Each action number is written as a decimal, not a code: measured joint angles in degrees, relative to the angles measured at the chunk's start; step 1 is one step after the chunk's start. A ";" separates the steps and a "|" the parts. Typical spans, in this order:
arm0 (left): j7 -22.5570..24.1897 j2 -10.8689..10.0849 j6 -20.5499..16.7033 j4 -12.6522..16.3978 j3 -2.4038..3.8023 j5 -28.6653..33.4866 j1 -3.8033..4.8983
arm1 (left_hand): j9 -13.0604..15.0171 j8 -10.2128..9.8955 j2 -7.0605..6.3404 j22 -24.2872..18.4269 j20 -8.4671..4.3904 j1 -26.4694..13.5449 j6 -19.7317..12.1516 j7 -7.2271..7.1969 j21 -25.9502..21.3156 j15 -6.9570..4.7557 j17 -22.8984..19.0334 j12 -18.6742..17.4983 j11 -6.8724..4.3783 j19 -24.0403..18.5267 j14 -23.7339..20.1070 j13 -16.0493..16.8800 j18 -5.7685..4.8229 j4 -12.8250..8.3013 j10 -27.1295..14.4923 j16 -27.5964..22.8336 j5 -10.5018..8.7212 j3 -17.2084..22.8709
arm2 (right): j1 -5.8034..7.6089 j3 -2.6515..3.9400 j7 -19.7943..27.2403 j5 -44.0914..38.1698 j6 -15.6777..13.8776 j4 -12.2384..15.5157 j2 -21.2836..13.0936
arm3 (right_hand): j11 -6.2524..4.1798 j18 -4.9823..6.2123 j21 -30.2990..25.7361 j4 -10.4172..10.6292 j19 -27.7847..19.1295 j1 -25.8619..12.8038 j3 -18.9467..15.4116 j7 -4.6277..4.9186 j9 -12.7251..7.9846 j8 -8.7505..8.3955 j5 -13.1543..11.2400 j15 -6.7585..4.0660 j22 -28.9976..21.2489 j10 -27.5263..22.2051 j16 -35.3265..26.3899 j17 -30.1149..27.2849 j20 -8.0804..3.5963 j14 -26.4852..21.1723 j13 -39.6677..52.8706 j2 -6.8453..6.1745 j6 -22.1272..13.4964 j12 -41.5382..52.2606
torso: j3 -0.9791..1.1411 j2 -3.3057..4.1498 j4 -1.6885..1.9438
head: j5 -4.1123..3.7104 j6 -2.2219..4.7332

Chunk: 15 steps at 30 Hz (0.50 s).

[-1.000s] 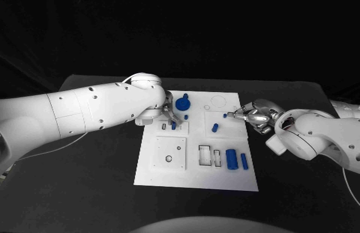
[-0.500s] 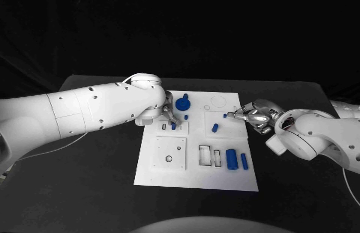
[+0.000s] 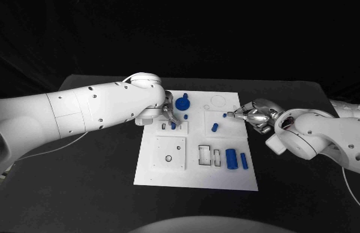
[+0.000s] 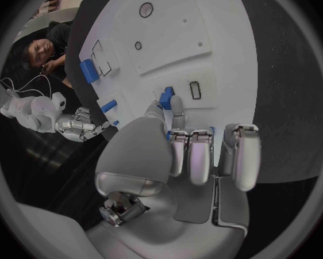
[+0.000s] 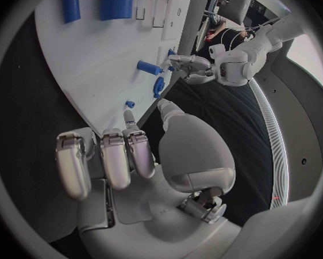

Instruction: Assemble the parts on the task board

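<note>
Over on the left, the left hand (image 3: 166,116) sits at the task board's (image 3: 196,180) near-left upper corner, its thumb and a finger pinching a small blue peg (image 4: 165,98) right against the board, beside a little rectangular slot (image 4: 195,90); the other fingers are curled in behind. My guess is that this peg is being seated, so the step in hand is the placing of a small part on the left side of the board. Next it would call for a straight press down into its recess, then a clean release without tipping it.

Moving across the board: a round blue knob piece (image 3: 183,105) stands near the top edge, a short blue pin (image 3: 215,128) lies further in, and down toward the near side a fat blue cylinder (image 3: 232,159) rests with a thinner blue bar (image 3: 244,162) just beside it, next to two open rectangular slots (image 3: 205,155). Those look still to be fitted.

On the right, the right hand (image 3: 254,115) hovers at the board's right edge, fingers curled together; whether anything sits between its fingertips I cannot tell.

No brand, label or writing can be read anywhere on the board or arms
</note>
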 measured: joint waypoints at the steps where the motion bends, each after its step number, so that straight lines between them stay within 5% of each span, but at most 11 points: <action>1: 0.00 0.00 0.00 0.00 0.00 0.03 0.00 | 0.00 0.00 0.00 0.00 0.00 0.00 0.00 0.00 0.00 0.00 0.00 0.00 0.00 0.00 0.00 -0.02 0.00 0.11 0.00 0.00 0.31 0.11 | 0.00 0.00 0.00 0.00 0.00 0.00 0.00 | 0.00 0.00 0.00 0.00 0.00 0.00 0.00 0.00 0.00 0.00 0.00 0.00 0.00 0.00 0.00 0.00 0.00 0.00 0.00 0.00 0.00 0.00 | 0.01 0.00 0.01 | 0.00 -0.02; 15: -0.03 0.00 -0.01 -0.06 0.01 0.68 -0.01 | 0.03 -0.99 -1.57 0.00 0.00 2.54 -0.01 0.22 0.00 -0.21 0.00 0.01 -0.20 0.00 0.21 -0.09 0.00 -0.05 -0.23 0.00 9.71 1.85 | 0.00 0.00 -0.02 -0.04 0.00 -0.06 0.04 | 0.00 0.00 0.00 0.00 0.00 0.00 0.00 0.00 0.00 0.00 0.00 0.00 -0.01 0.00 0.00 -0.01 0.00 0.00 0.00 0.00 0.00 0.00 | 0.01 -0.02 0.03 | 0.00 -0.02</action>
